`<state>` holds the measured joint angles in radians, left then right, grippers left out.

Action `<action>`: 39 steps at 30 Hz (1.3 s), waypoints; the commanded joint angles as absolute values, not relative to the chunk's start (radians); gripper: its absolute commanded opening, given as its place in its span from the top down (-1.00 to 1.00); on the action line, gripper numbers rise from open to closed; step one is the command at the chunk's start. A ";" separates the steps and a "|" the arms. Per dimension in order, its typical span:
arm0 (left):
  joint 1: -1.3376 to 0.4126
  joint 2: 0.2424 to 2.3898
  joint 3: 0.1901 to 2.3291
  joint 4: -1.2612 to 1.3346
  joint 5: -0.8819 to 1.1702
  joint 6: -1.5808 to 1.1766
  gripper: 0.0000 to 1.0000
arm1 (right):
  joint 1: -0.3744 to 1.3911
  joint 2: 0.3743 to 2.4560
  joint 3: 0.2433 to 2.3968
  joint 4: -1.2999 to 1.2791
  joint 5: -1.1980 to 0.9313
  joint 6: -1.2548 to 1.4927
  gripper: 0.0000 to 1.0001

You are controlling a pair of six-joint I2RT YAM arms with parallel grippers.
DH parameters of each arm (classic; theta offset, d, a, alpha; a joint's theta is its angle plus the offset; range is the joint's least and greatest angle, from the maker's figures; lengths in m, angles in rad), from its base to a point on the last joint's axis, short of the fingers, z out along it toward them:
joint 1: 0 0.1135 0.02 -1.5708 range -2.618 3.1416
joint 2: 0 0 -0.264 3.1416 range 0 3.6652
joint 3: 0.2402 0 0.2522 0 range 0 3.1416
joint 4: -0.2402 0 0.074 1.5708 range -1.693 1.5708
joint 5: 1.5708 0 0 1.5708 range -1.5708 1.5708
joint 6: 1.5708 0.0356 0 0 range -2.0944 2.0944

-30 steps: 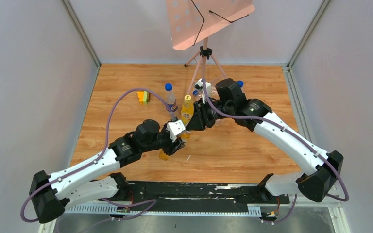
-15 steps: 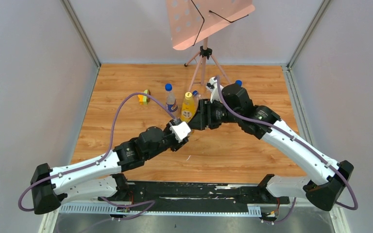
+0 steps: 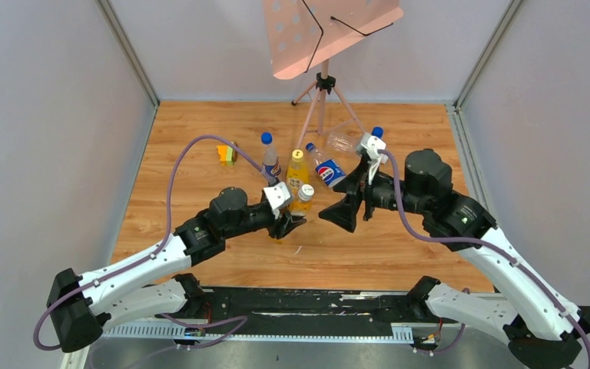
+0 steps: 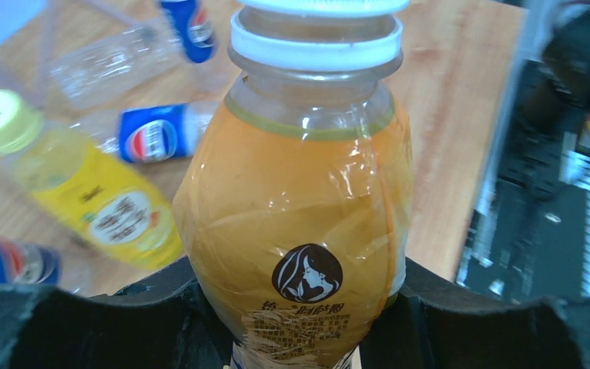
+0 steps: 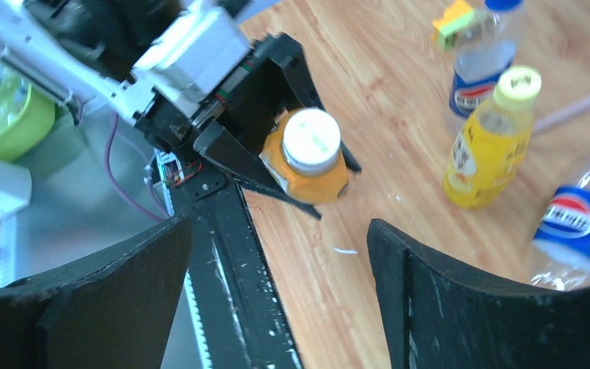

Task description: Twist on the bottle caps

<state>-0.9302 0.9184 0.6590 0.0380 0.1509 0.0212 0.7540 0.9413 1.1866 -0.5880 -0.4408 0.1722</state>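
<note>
My left gripper (image 4: 299, 338) is shut on the lower body of the amber-brown bottle (image 4: 299, 207), which stands upright with a white cap (image 4: 319, 34) on its neck. In the top view the capped bottle (image 3: 304, 198) sits just left of my right gripper (image 3: 340, 214). The right gripper (image 5: 280, 307) is open with nothing between its fingers. Behind stand a yellow bottle (image 3: 297, 174) with a yellow cap (image 3: 297, 154) and a clear blue-labelled bottle (image 3: 270, 160) with a blue cap (image 3: 266, 138).
Two more clear bottles lie on their sides, one with a blue label (image 3: 327, 172) and one near the tripod (image 3: 344, 142). A music stand (image 3: 323, 84) rises at the back. A yellow-green block (image 3: 227, 153) lies at the left. A black rail (image 3: 315, 300) runs along the near edge.
The right gripper has opened, let go at the amber bottle's top and drawn back to the right. The left arm has shifted slightly, still holding the bottle.
</note>
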 commanded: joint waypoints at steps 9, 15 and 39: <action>-0.919 0.996 0.786 -0.037 0.701 0.077 0.83 | 0.701 0.896 1.148 -0.542 -0.844 -0.340 -0.48; -0.919 1.036 0.818 -0.065 0.732 0.092 0.82 | 0.699 0.942 1.173 -0.564 -0.916 -0.373 -0.33; -0.919 1.063 0.877 -0.114 0.646 0.098 0.81 | 0.699 1.022 1.205 -0.578 -0.929 -0.284 0.84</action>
<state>-0.9203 1.0657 0.8070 -0.1326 0.7151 0.0917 0.6987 1.0000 1.1595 -0.5865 -0.9356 -0.3504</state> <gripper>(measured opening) 0.566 0.345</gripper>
